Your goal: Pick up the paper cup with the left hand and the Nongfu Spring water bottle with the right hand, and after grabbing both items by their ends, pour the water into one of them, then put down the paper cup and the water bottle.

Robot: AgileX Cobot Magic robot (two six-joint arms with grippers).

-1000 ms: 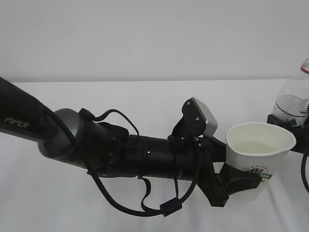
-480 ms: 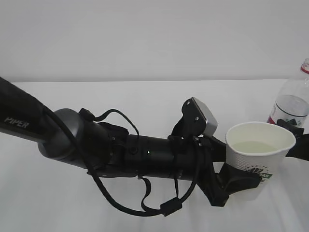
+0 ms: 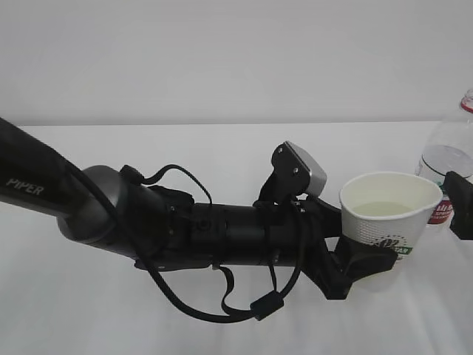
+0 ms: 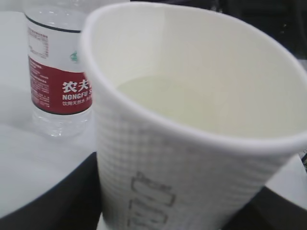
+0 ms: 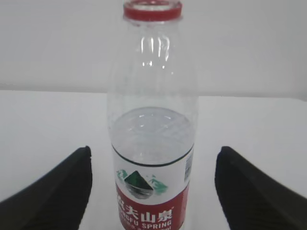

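My left gripper [image 3: 367, 255] is shut on the lower part of the white paper cup [image 3: 388, 214], which stands upright with pale water [image 3: 384, 209] in it. In the left wrist view the cup [image 4: 192, 120] fills the frame, and my left gripper [image 4: 158, 211] has a black finger on either side of its base. The Nongfu Spring water bottle [image 3: 447, 159] stands upright at the far right, without a cap and partly filled. My right gripper [image 5: 152, 191] is open, and its fingers [image 5: 57, 191] stand clear of the bottle [image 5: 152, 143] on both sides.
The white table [image 3: 222, 148] runs back to a plain white wall. The thick black left arm with looped cables [image 3: 185, 237] lies across the front of the table. The bottle [image 4: 55, 72] stands close behind the cup, to its left in the left wrist view.
The bottle is still upright. The right gripper has drawn back to the right edge. The left gripper has shifted the cup slightly left and up.
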